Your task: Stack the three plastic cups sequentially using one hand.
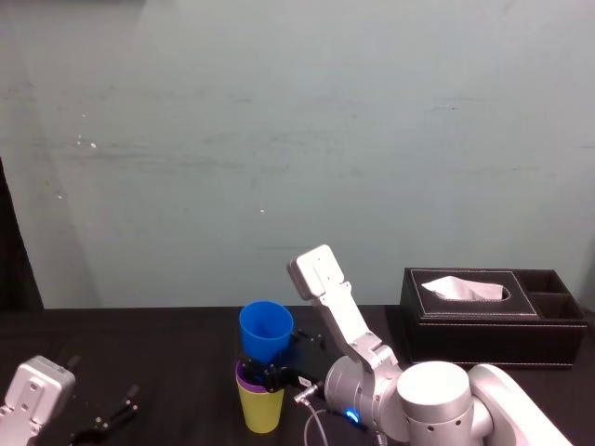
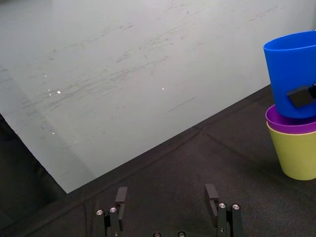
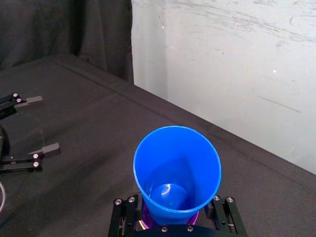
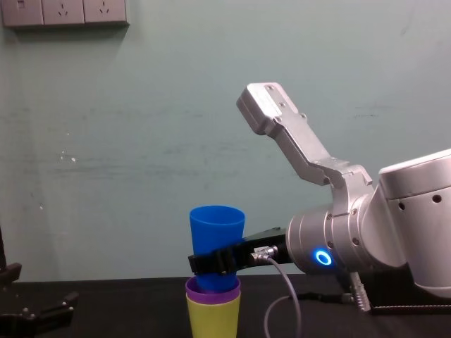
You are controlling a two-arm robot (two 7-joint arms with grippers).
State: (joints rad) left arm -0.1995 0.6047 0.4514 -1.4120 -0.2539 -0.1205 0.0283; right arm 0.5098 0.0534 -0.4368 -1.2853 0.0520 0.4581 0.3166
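Right gripper (image 4: 213, 260) clamped on the blue cup (image 4: 216, 229), one black finger on each side of its lower wall; the wrist's blue light ring (image 4: 323, 257) is lit. Right wrist view looks straight down into the cup: smooth blue interior, bare to the base.

Stack, bottom up:
- yellow-green cup (image 4: 211, 318) upright on the black tablecloth (image 1: 167, 348)
- purple cup (image 4: 211, 288) nested inside it, with just a rim band showing
- blue cup with its base inside the purple rim and most of its body standing above. It is not yet fully seated, and the fingers hold it above that joint.

The stack sits centre-front of the table, near my body in the head view.

Left gripper (image 1: 113, 411) low at the table's left front, well apart from the cups, with its fingers spread and nothing between them.

Black stitched tissue box (image 1: 483, 325) at the right rear, with a white tissue (image 1: 462, 290) poking up from its slot. It has two small side compartments, and I can't make out their contents.
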